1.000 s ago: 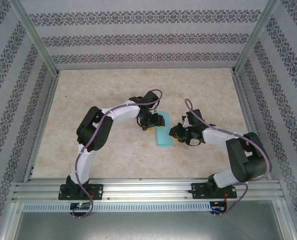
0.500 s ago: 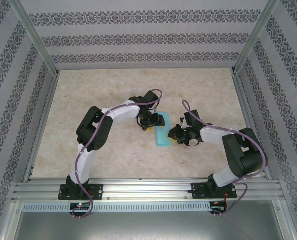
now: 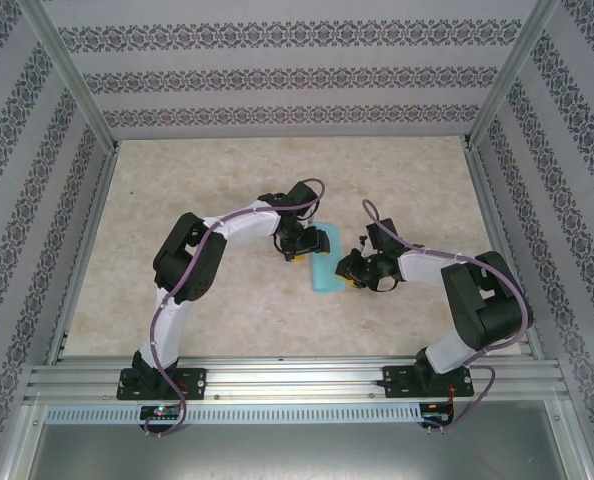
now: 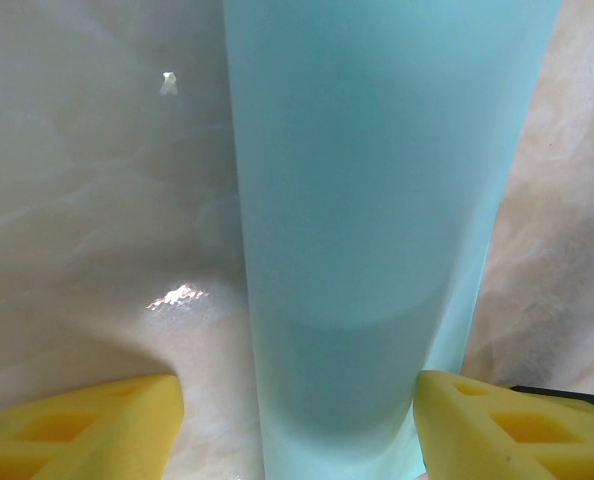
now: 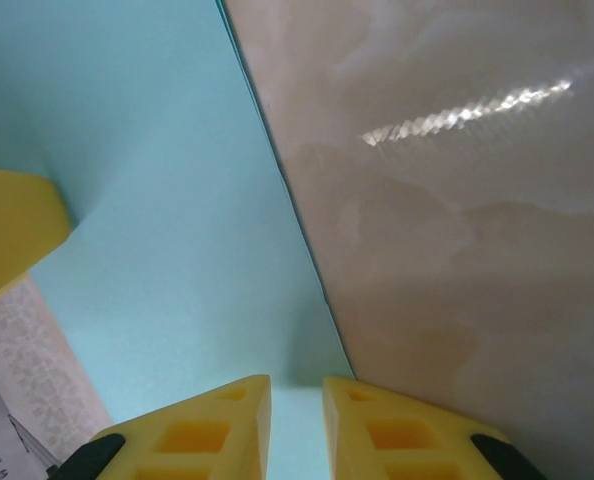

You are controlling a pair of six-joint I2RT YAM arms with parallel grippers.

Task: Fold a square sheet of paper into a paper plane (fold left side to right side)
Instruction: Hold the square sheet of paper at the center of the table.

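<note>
The square sheet of paper point(image 3: 325, 268) lies on the table folded into a narrow light turquoise strip. My left gripper point(image 3: 299, 248) is open at the strip's far end. In the left wrist view its yellow fingers point(image 4: 87, 425) stand wide apart with the paper point(image 4: 367, 200) running between them. My right gripper point(image 3: 349, 272) sits low at the strip's right edge. In the right wrist view its fingertips point(image 5: 217, 415) are drawn together to a thin slit, tips over the paper point(image 5: 157, 200) near its edge. Whether they pinch the paper I cannot tell.
The beige marbled table point(image 3: 207, 180) has free room all around the strip. Patterned walls and metal frame posts point(image 3: 72, 75) close the table in on three sides. A yellow finger point(image 5: 7, 230) of the other gripper shows at the left of the right wrist view.
My right gripper has crept a little left toward the strip, and its forearm has swung in. The left arm and the paper have stayed put.
</note>
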